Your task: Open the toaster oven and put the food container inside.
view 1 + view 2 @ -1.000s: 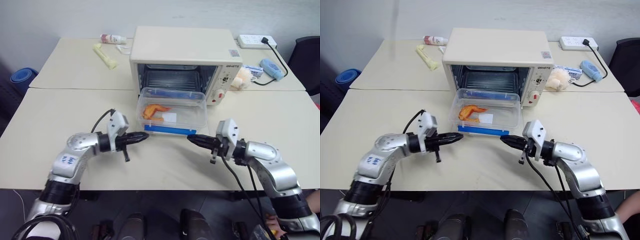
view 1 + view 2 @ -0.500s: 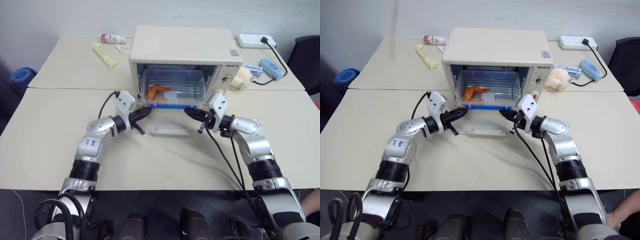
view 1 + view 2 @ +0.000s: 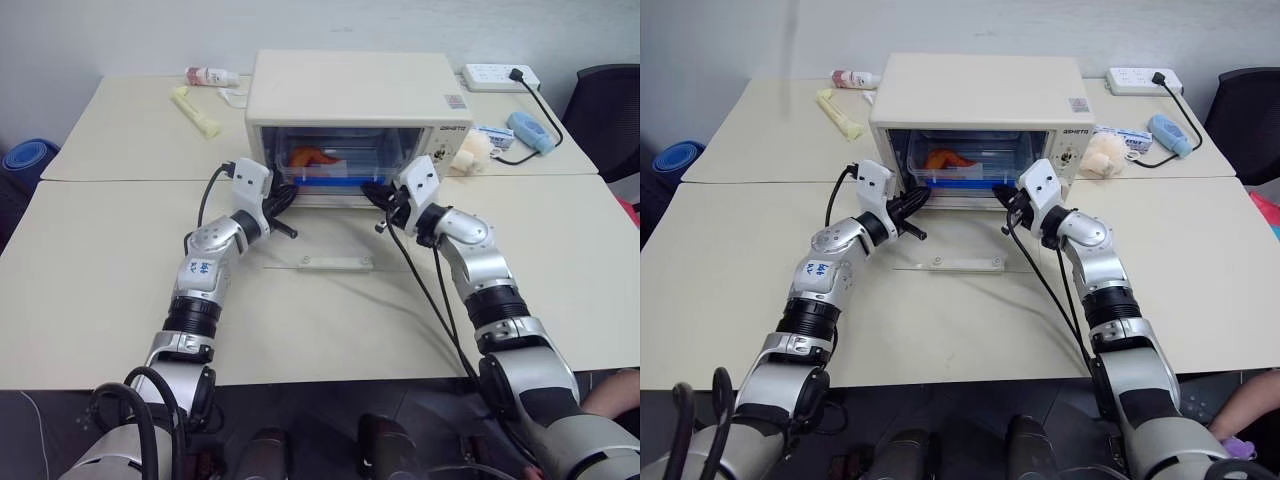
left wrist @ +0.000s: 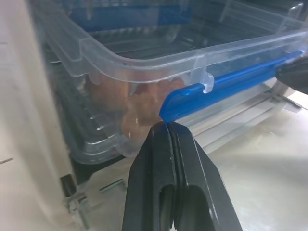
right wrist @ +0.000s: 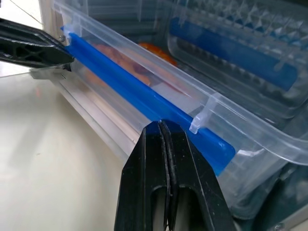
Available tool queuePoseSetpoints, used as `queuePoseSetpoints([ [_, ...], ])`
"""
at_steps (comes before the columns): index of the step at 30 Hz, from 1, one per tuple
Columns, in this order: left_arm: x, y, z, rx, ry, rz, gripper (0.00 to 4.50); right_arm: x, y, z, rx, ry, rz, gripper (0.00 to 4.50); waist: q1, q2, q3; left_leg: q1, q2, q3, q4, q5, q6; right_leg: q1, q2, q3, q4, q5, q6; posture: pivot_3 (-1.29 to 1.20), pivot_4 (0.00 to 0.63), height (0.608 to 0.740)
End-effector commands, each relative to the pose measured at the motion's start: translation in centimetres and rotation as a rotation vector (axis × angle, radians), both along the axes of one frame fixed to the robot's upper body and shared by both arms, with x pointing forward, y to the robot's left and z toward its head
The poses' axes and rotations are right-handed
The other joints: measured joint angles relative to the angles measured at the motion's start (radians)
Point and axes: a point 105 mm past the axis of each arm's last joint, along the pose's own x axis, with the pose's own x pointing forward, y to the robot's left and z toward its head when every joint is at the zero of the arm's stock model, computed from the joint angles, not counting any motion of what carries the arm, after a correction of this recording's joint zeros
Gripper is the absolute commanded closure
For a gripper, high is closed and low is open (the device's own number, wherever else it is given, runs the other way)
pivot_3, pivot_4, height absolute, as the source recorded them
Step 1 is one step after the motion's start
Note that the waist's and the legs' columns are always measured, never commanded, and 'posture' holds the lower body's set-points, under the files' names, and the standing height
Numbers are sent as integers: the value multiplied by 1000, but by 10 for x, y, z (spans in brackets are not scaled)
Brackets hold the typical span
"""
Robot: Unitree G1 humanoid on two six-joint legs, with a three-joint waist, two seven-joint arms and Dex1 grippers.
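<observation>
The cream-white toaster oven (image 3: 355, 85) stands open, and its glass door (image 3: 318, 262) lies flat on the table in front of it. The clear food container (image 3: 325, 160), with orange food in it, sits inside on the rack with its blue clip strip (image 4: 226, 82) facing out. My left gripper (image 3: 283, 196) is shut, its tip against the strip's left end (image 4: 168, 127). The right gripper (image 3: 372, 192) is also shut, and its tip touches the strip near the right end (image 5: 161, 126). Neither gripper holds anything.
Behind the oven to the left lie a pale yellow tube (image 3: 195, 110) and a small bottle (image 3: 210, 76). A power strip (image 3: 497, 75), a blue device (image 3: 527, 130) and a soft beige thing (image 3: 478, 150) sit to its right. A black chair (image 3: 610, 110) stands at the far right.
Both shut grippers have moved forward towards the oven. The food container has gone from the lowered door into the oven.
</observation>
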Motion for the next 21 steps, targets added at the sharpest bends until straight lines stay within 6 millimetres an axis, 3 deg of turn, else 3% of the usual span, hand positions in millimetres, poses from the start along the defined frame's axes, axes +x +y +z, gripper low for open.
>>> queuePoseSetpoints([
  [1, -23, 15, 12, 6, -22, -72, 4500, -24, -7, 10, 17, -5, 111, 4475, -1, 0, 0, 0, 0, 0, 0, 0, 0, 0, 0, 0, 0, 0, 0, 0, 150, 740],
  [4, -55, 35, 5, 56, 40, -163, 3930, -45, -27, 10, -3, 13, 136, 4500, -1, 0, 0, -1, 0, 0, -1, 0, 0, -1, 0, -1, 0, 0, 0, 0, 150, 740],
  [9, -109, 69, 2, 161, 69, -304, 2419, -63, -65, -1, -64, 58, 111, 4500, 5, 1, 0, -1, 1, 1, 0, 0, 0, -1, 0, 0, 0, 0, 0, 0, 150, 740],
  [13, -155, 92, 6, 240, 7, -476, 1199, -68, -105, -28, -171, 138, 58, 4500, 7, 1, 0, 1, 1, 2, 0, 0, -1, 0, 0, 1, 0, 0, 0, 0, 150, 740],
  [16, -177, 99, 4, 234, 59, -578, 209, -70, -116, -50, -226, 191, 81, 4500, 9, 1, 0, 0, 1, 3, 0, 0, 0, 0, 0, 1, -1, 0, 0, 0, 150, 740],
  [17, -180, 99, 5, 234, 67, -596, 24, -70, -117, -55, -225, 200, 93, 4500, 9, 1, 1, 0, 1, 3, 0, 0, 0, 0, 0, 1, -1, 0, 0, 0, 150, 740],
  [21, -177, 98, 13, 242, 38, -593, 24, -70, -111, -64, -178, 203, 142, 4500, 5, 1, 1, 1, 1, 3, 0, 0, 0, 0, 0, 1, -1, 0, 0, 0, 150, 740],
])
